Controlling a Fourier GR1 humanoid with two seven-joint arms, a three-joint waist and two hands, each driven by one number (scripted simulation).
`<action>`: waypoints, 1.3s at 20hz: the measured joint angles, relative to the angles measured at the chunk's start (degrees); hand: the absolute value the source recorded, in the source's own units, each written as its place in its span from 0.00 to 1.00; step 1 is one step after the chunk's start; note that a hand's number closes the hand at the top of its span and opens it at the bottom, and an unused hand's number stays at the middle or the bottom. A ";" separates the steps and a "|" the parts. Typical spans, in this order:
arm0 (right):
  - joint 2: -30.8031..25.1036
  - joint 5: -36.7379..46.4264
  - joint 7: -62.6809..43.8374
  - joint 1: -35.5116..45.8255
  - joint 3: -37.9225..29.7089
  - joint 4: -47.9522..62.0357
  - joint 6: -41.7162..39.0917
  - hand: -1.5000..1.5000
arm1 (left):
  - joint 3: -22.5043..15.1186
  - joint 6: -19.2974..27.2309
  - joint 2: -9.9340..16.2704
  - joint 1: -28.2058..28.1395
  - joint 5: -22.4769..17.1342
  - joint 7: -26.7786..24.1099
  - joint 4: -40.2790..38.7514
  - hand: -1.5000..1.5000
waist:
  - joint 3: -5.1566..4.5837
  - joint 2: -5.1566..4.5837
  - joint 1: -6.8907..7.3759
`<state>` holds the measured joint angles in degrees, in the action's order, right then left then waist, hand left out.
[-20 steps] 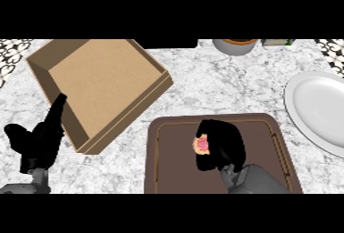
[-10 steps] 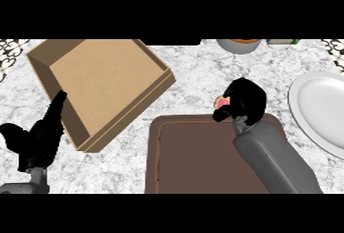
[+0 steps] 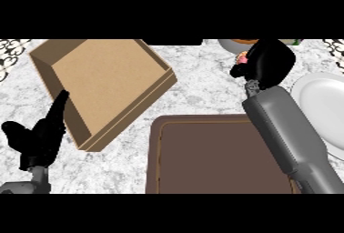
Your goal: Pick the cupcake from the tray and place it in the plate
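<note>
cupcake carried clear of tray, plate still to the right

the robot's right hand (image 3: 267, 61), black fingers curled around a small pink-frosted cupcake (image 3: 241, 58), hung over the grey-white marbled tabletop (image 3: 201, 86) beyond the far edge of the flat, dark brown rectangular tray (image 3: 222, 159). only a sliver of the cake showed at the hand's left side; the rest was hidden by the fingers. the lift appeared done and the carry was in hand: the cupcake was off the tray but not yet over the smooth, round white plate (image 3: 326, 109), which lay just right of the grey forearm. the next move, by the look of it, called for a swing to the right and back toward the robot, a lowering over the plate's bare middle, then a release. the left hand (image 3: 42, 134) rested at the lower left, fingers straight and up, beside a shallow tan cardboard box (image 3: 101, 77) with low walls. part of a grey bowl (image 3: 232, 44) showed at the top edge.
</note>
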<state>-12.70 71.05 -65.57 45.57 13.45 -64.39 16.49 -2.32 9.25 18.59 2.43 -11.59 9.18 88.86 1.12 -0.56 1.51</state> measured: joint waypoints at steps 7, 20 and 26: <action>1.41 10.74 -0.80 0.71 -8.79 0.34 6.77 1.00 | 0.73 0.33 -0.31 -1.17 0.33 0.78 0.80 0.50 | 0.22 0.29 -1.12; 0.35 23.37 3.64 -9.78 -26.78 -2.33 22.18 1.00 | 1.99 0.13 -0.95 -3.00 0.94 0.99 1.88 0.50 | 0.35 0.71 -2.61; -1.29 21.91 6.11 -14.12 -34.88 -1.36 28.85 1.00 | 2.07 -0.01 -1.47 -2.91 1.85 0.82 1.66 0.50 | 0.39 0.81 -2.55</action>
<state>-13.99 92.96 -59.46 31.44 -21.44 -65.75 45.34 -0.25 9.24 17.12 -0.48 -9.73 10.00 90.51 1.51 0.25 -1.04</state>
